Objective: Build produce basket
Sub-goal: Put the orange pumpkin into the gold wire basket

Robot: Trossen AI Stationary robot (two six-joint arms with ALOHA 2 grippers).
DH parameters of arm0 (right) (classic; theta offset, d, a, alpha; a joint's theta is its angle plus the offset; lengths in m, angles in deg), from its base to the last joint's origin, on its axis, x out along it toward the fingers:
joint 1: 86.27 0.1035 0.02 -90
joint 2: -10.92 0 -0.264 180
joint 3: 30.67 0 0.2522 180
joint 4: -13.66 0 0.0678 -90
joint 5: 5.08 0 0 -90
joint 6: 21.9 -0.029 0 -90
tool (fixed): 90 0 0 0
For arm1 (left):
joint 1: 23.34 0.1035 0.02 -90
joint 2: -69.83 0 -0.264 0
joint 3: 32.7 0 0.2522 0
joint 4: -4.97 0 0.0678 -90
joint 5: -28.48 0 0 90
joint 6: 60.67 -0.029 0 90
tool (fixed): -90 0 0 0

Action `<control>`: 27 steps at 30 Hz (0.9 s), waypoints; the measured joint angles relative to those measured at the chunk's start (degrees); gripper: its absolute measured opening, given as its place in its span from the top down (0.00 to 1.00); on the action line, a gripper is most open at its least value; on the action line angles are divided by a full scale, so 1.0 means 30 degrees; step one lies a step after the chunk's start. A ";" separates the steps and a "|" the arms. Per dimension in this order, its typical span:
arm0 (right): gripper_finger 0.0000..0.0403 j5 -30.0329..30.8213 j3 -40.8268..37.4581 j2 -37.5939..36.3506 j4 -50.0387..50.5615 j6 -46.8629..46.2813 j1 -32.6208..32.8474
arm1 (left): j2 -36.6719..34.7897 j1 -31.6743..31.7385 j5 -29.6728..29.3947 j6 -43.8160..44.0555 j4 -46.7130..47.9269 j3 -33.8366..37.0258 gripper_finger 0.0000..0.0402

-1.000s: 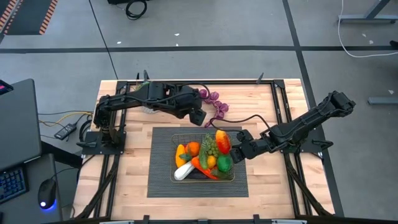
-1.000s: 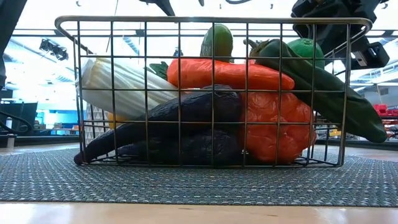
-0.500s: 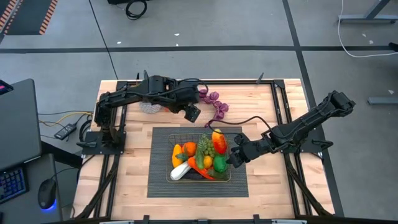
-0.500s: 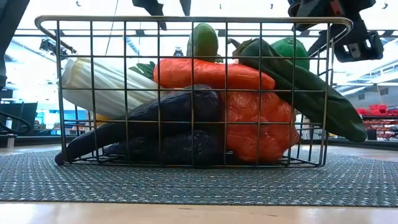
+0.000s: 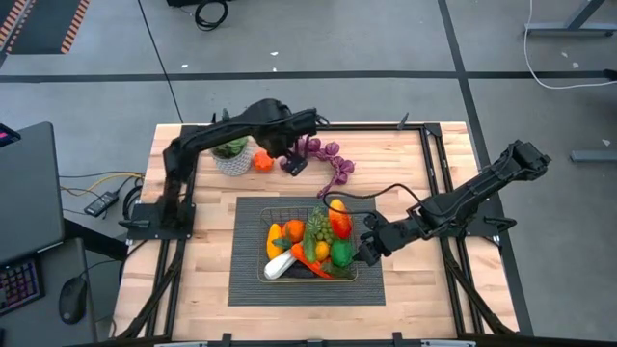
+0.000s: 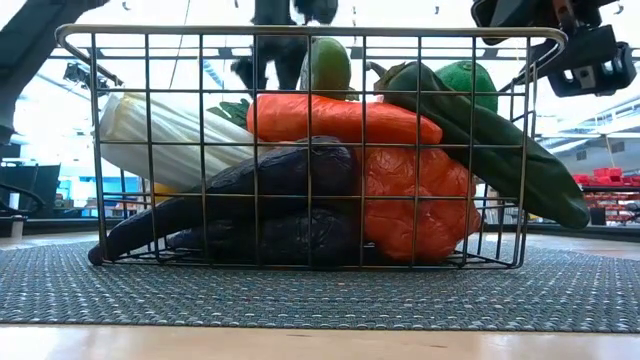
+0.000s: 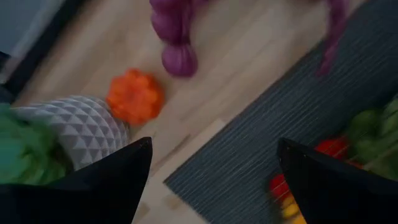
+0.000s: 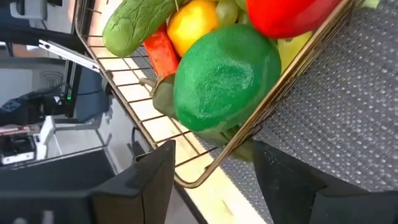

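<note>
- At table centre: I see the basket sitting on the dark ribbed mat, loaded w/ produce.
- Low view: white-green leek at one end, orange carrot across the top, dark eggplant below it, orange pepper and dark green cucumber at the other end.
- Right gripper: at the basket's right-hand end wall, up at about rim height, just beside the wire. Right wrist view shows its fingers parted, straddling the rim wire; green apple sits just inside that rim. Jaws apart, nothing clamped as far as I can see.
- Left gripper: well apart from the basket, above the far side of the table. Jaws spread wide, empty.
- Left wrist view: a string of purple onions and a small orange fruit lie on the wood beyond the mat; the orange fruit sits just beside the white patterned plant pot.
- Purple onions and orange fruit are outside the basket.
</note>
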 joint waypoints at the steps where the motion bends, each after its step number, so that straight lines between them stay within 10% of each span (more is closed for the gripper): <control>1: 0.46 0.0020 0.0000 -0.0057 -0.0018 -0.0161 0.0003 | 0.0252 0.0321 0.0478 -0.0607 0.0003 0.0486 0.12; 27: 0.46 0.6288 0.0000 -0.5342 0.4037 -0.1064 0.0495 | 0.1169 0.4732 0.1152 -1.1448 -0.1291 0.4035 0.12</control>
